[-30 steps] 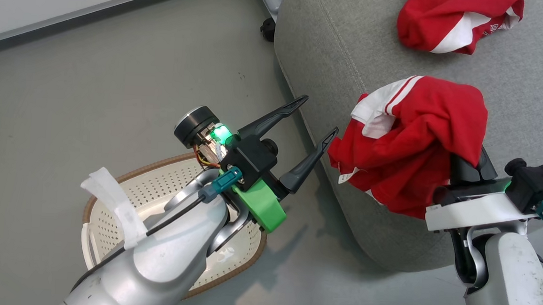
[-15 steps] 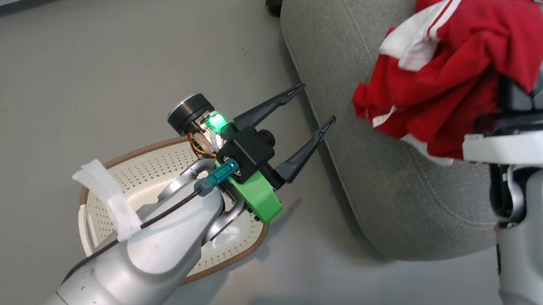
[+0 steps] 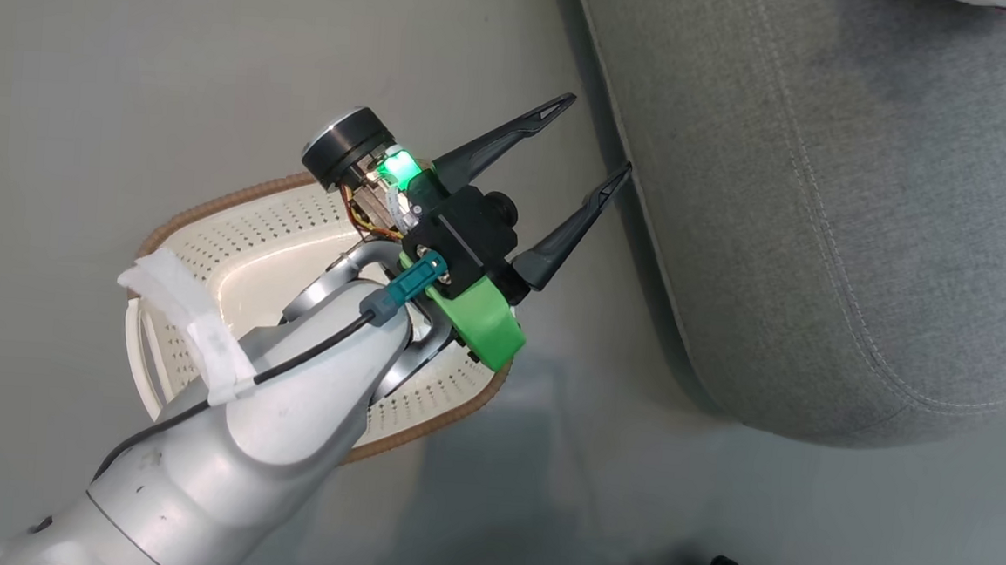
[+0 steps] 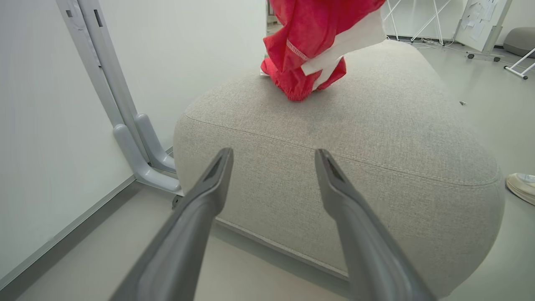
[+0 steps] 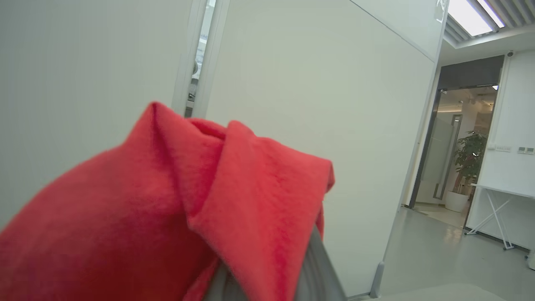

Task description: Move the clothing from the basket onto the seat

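Nearest in the head view, the pale left forearm reaches up from the lower left, over the basket (image 3: pixel 202 209), which sits on the grey floor (image 3: pixel 114 67). Its perforated cream wall and brown woven rim show on either side of the arm. The left gripper (image 3: pixel 599 133) hovers above the floor just past the basket. Its two dark fingers are spread wide apart with nothing between them, and they point at the rounded edge of the seat (image 3: pixel 822 206). The tips are close to the cushion's side but apart from it.

In the right wrist view, the right gripper (image 5: pixel 267 284) is clamped together on the clothing (image 5: pixel 167 209). Red fabric is bunched over its fingers and hides most of them.

Farther off, in the left wrist view, red fabric with a white panel hangs down from the top edge. Its lowest gathered folds reach the far top of the seat. I cannot tell whether that is one garment or two. A grey metal post (image 4: pixel 125 125) stands at the white wall to the left of the seat.
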Available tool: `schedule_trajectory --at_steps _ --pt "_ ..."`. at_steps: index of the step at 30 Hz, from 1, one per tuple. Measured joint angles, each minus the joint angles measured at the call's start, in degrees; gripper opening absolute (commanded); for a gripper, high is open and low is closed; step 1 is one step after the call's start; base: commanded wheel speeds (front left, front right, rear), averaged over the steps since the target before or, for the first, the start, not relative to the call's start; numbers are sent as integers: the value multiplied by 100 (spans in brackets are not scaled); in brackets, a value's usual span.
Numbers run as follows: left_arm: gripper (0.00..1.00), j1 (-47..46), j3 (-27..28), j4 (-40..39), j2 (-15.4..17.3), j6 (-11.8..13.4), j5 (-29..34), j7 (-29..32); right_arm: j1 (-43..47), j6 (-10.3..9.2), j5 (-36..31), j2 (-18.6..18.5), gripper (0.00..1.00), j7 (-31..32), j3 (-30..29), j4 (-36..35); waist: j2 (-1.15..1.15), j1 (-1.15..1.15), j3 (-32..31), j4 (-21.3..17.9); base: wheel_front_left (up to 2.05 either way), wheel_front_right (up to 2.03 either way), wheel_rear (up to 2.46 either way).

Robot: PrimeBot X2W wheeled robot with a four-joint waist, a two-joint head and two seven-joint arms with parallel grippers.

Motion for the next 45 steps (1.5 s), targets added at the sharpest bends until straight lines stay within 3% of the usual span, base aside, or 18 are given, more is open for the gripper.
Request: schedule_trajectory --at_steps 6,11,20,29,30,31,32,45 --pt "100 -164 -54 -10 -11 0 29 0 -848 0 55 -810 0 0 -322 825 0 0 404 91 0 0 0" --pt "100 -216 -73 -15 -3 0 29 0 -1245 0 130 -1100 0 -2 -308 1758 0 0 626 149 0 0 0" --pt "100 -269 -91 -18 -21 0 29 0 -1014 0 16 -1010 0 -8 -345 3139 0 0 783 281 0 0 0" --pt "100 -271 37 -16 -1 0 42 0 -509 0 67 -802 0 -7 -426 3423 0 0 803 352 0 0 0" --pt "100 -270 66 -15 1 0 47 0 -502 0 63 -800 14 -8 -424 3407 0 0 787 354 0 0 0" --pt "100 -269 85 -16 0 0 49 0 -495 0 62 -797 73 -7 -425 3390 0 0 770 354 0 0 0" --pt "100 -265 103 -18 -1 0 54 0 -482 0 59 -786 100 -8 -424 3376 0 0 750 354 0 0 0" --pt "100 423 623 -118 -36 35 70 0 1032 0 33 -277 100 -8 -428 2496 0 -1 46 327 0 0 0"
